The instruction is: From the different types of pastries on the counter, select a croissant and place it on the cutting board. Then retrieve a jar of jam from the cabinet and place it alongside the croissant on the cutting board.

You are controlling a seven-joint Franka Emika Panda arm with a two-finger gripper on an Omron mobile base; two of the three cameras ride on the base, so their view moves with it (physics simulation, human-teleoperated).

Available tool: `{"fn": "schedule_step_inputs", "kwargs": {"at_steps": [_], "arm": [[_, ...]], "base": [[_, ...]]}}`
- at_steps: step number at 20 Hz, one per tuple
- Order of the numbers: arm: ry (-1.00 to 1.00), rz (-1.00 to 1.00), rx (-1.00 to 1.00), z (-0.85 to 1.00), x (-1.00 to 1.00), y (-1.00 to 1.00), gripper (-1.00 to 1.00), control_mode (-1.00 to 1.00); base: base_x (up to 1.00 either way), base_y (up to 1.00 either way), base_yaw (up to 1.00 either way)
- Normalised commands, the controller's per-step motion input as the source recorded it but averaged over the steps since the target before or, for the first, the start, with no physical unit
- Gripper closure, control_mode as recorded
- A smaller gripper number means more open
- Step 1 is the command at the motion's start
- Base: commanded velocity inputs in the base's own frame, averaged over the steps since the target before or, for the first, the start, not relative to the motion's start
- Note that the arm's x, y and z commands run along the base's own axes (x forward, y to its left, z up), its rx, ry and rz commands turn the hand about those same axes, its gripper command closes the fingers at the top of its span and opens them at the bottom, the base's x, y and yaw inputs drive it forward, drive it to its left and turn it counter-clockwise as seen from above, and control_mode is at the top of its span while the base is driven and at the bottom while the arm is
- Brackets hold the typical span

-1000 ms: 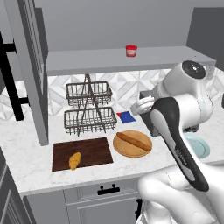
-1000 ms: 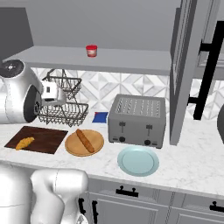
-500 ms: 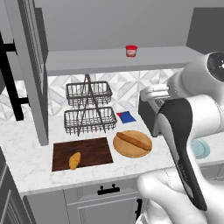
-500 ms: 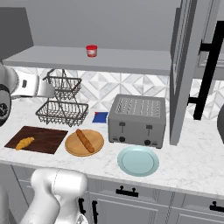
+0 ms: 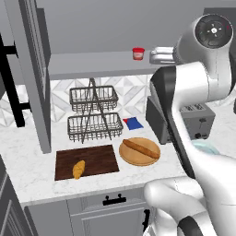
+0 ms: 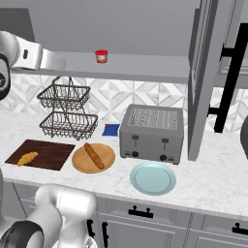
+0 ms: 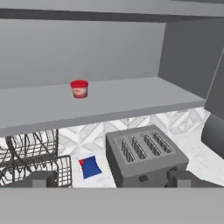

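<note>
The red jar of jam (image 5: 138,53) stands on the grey cabinet shelf (image 5: 97,65), also seen as jar (image 6: 101,55) and jar (image 7: 79,89). My gripper (image 5: 153,57) hovers at shelf height just right of the jar; from the other side my gripper (image 6: 59,62) is short of it. In the hand view my gripper (image 7: 112,181) is open, its fingertips (image 7: 43,178) wide apart with nothing between them, the jar ahead and apart. The croissant (image 5: 79,169) lies on the dark cutting board (image 5: 92,156), croissant (image 6: 27,158) near the board's (image 6: 46,152) left end.
A round tan board (image 5: 150,154) holds a long brown roll (image 6: 93,155). A two-tier wire basket (image 5: 94,115), a blue square (image 7: 89,166), a toaster (image 6: 152,133) and a pale plate (image 6: 153,178) sit on the counter (image 6: 218,179). The open cabinet door (image 6: 208,72) hangs at right.
The arm has swung up from counter height to the shelf, bringing the open gripper level with the jar. The croissant stays on the cutting board.
</note>
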Motion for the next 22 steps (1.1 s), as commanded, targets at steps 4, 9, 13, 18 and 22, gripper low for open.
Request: {"fn": "schedule_step_inputs", "kwargs": {"at_steps": [4,9,13,18,22], "arm": [[0.0,-0.17,0.0,0.42,0.31,-0.18,-1.0,-1.0],[-0.03,-0.05,0.02,-0.59,0.03,-0.02,-1.0,-1.0],[-0.17,-0.05,0.03,-0.69,0.05,-0.06,-1.0,-1.0],[-0.24,-0.02,0.0,-0.02,0.41,-0.01,-1.0,-1.0],[-0.04,0.0,0.02,-0.01,0.63,0.0,-1.0,-1.0]], "base": [[0.0,0.0,0.0],[0.0,0.0,0.0],[0.0,0.0,0.0],[0.0,0.0,0.0],[0.0,0.0,0.0]]}}
